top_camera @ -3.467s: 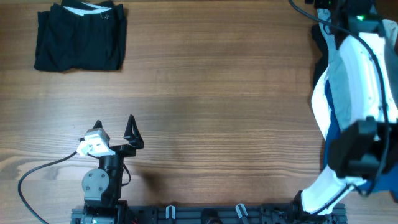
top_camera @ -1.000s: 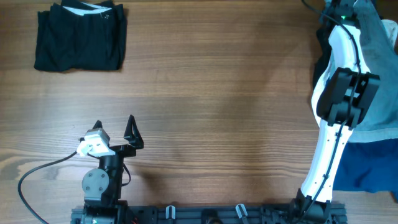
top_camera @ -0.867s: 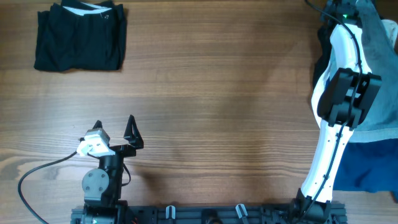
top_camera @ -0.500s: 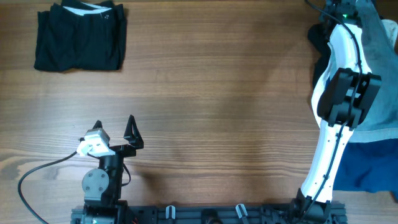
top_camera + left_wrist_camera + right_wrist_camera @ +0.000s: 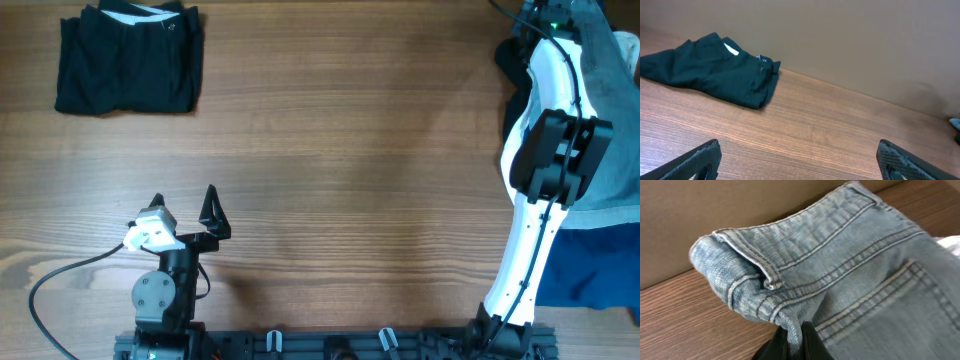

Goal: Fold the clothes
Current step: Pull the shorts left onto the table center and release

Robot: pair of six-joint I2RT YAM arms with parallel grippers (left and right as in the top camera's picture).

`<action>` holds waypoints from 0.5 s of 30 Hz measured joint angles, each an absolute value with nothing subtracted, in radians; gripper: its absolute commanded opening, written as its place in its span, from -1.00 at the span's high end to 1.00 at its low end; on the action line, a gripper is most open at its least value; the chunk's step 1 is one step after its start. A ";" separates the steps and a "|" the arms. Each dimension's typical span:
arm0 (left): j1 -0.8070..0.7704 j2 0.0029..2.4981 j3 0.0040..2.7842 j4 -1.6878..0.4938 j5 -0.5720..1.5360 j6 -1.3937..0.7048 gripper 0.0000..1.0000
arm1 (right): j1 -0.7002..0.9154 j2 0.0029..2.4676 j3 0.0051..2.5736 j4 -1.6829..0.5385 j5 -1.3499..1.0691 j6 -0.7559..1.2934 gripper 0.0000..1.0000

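Observation:
Light-blue denim jeans [image 5: 855, 275] lie at the table's far right edge, waistband and a stitched back pocket showing; from above they appear as a pale heap [image 5: 608, 70]. My right gripper [image 5: 796, 332] is shut on a fold of the denim just below the waistband. A black garment [image 5: 130, 58] lies folded at the far left corner, also in the left wrist view [image 5: 715, 70]. My left gripper [image 5: 185, 212] rests near the front left, wide open over bare wood [image 5: 800, 165], far from any of the clothes.
A navy garment [image 5: 590, 270] lies at the front right beside the right arm [image 5: 545, 150]. A scrap of white cloth [image 5: 951, 242] shows past the jeans. A brown wall [image 5: 840, 35] backs the wooden table [image 5: 350, 150]. A cable [image 5: 60, 275] loops by the left arm's base.
The right gripper's fingers have closed onto the fold of the jeans at the far right. The left arm and the black garment have not moved.

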State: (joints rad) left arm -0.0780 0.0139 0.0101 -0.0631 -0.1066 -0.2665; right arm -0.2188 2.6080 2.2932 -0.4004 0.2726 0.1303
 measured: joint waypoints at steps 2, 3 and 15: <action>-0.078 0.014 0.010 -0.063 -0.107 -0.266 -1.00 | -0.214 2.608 2.293 -0.417 0.209 0.103 0.91; -0.078 0.014 0.010 -0.063 -0.107 -0.266 -1.00 | -0.201 2.606 2.293 -0.427 0.194 0.092 0.91; -0.078 0.014 0.010 -0.063 -0.107 -0.266 -0.99 | 0.541 2.421 2.293 -0.802 -0.210 0.155 0.91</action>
State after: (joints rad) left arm -0.0780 0.0139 0.0101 -0.0631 -0.1066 -0.2665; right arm 0.5411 2.4214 2.2932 -0.8021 -0.2104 0.1551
